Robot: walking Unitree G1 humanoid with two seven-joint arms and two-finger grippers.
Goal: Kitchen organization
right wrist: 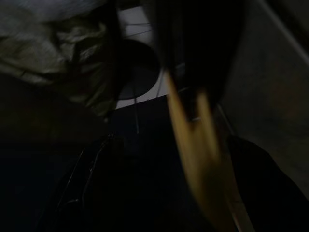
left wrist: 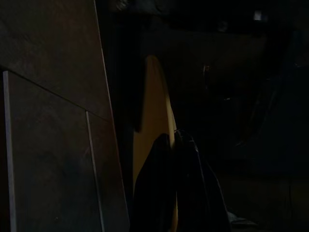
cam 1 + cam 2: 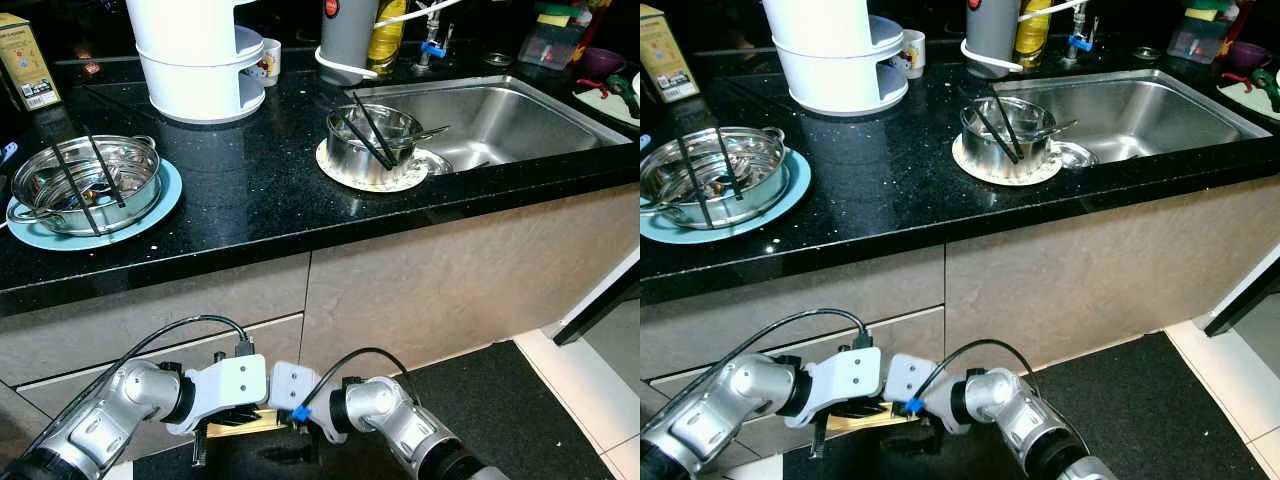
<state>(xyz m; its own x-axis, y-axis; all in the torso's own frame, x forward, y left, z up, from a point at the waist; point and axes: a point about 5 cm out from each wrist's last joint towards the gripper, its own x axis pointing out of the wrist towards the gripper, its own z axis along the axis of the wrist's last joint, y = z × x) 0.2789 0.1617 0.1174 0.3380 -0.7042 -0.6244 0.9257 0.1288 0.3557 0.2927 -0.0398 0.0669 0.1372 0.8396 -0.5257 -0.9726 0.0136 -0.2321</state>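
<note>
Pots (image 3: 85, 185) with chopsticks are sitting up on the counter (image 3: 250, 190) while my left jaws (image 3: 205, 440), pressed together, and right jaws (image 3: 290, 452), whose state I cannot tell, are hanging below its edge, risking knocking the cabinet front (image 3: 400, 290) when raised.

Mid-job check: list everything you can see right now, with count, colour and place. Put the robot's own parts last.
Steel pot: 1, silver, on the counter's left, two black chopsticks across it.
Plate: 1, light blue, under that pot.
Smaller steel pot: 1, silver, by the sink, black chopsticks inside.
Round mat: 1, white, under it.
Sink: 1, steel, on the counter's right.
Stacked appliance: 1, white, at the counter's back.
Box: 1, yellow, far left.
Oil bottle: 1, yellow, behind the sink.
Countertop: black, speckled.
Left gripper: low, before the cabinet.
Right gripper: low, beside it.
</note>
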